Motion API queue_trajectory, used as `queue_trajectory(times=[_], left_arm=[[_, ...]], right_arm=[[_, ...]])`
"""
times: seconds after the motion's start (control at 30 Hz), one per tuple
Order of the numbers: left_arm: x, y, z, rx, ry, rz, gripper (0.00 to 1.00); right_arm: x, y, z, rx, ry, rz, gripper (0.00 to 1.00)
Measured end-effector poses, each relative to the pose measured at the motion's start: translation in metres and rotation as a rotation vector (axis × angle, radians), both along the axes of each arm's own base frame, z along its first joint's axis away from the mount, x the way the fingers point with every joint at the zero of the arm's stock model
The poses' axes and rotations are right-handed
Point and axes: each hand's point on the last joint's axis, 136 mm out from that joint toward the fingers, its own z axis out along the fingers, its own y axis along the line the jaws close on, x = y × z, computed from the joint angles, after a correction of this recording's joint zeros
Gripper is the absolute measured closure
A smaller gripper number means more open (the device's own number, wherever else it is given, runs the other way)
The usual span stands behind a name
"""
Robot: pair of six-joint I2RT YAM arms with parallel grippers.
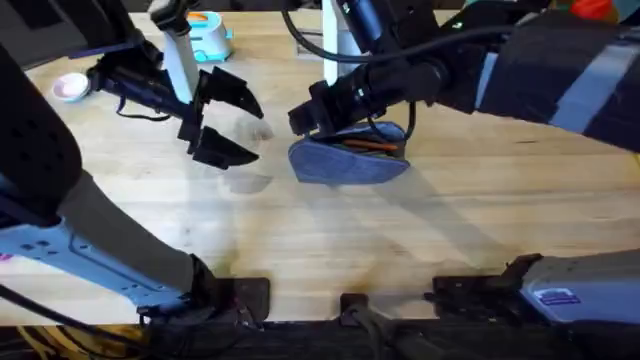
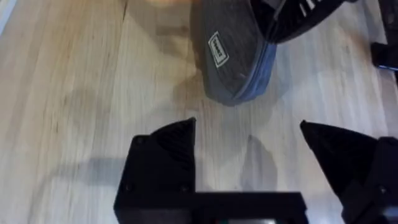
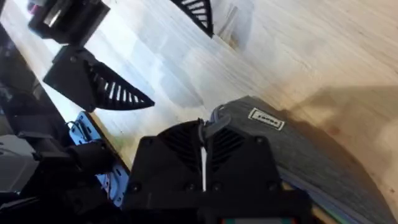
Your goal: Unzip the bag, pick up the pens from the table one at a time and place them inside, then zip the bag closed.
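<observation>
Denim pencil pouch is lying mid-table, orange pens showing thru the open zip. R gripper is pinching the zip pull at the pouch end; L gripper is hanging spread, just beside. Fabric's probably soft, light, so brace the end while zipping.

Blue-grey bag unzipped, pens inside

The blue-grey denim-like pencil pouch is partly covered at its top left end by the black right gripper, whose fingers hide the zip pull. The orange pen inside shows only partly. The pouch runs off the left wrist view's top edge.
</observation>
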Motion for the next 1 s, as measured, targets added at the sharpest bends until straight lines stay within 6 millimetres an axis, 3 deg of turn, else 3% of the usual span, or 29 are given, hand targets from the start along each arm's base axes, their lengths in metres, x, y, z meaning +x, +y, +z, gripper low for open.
queue_trajectory(times=[0.4,0.5,0.67,0.83,0.87,0.9,0.93,1.0], left_arm=[[0.000,-0.054,-0.002,-0.040,-0.060,-0.135,0.038],[-0.003,-0.072,-0.014,-0.088,0.008,-0.160,0.008],[-0.004,-0.087,-0.027,-0.148,0.079,-0.162,0.008],[-0.002,-0.092,-0.024,-0.176,0.082,-0.151,0.005],[-0.002,-0.092,-0.023,-0.181,0.088,-0.145,0.313],[-0.002,-0.093,-0.022,-0.185,0.087,-0.142,0.776],[-0.001,-0.093,-0.022,-0.189,0.087,-0.141,0.906],[0.000,-0.093,-0.022,-0.193,0.077,-0.141,0.951]], right_arm=[[0.004,-0.003,0.000,0.000,0.000,-0.011,0.969],[0.004,-0.003,0.000,0.000,0.000,-0.012,0.970],[0.004,-0.003,0.000,0.000,0.000,-0.012,0.970],[0.004,-0.003,0.000,0.000,0.000,-0.012,0.971],[0.004,-0.003,0.000,0.000,0.000,-0.012,0.971],[0.004,-0.003,0.000,0.000,-0.001,-0.012,0.971],[0.004,-0.004,0.000,-0.003,-0.004,-0.014,0.971],[0.006,-0.006,-0.001,-0.008,-0.008,-0.020,0.971]])
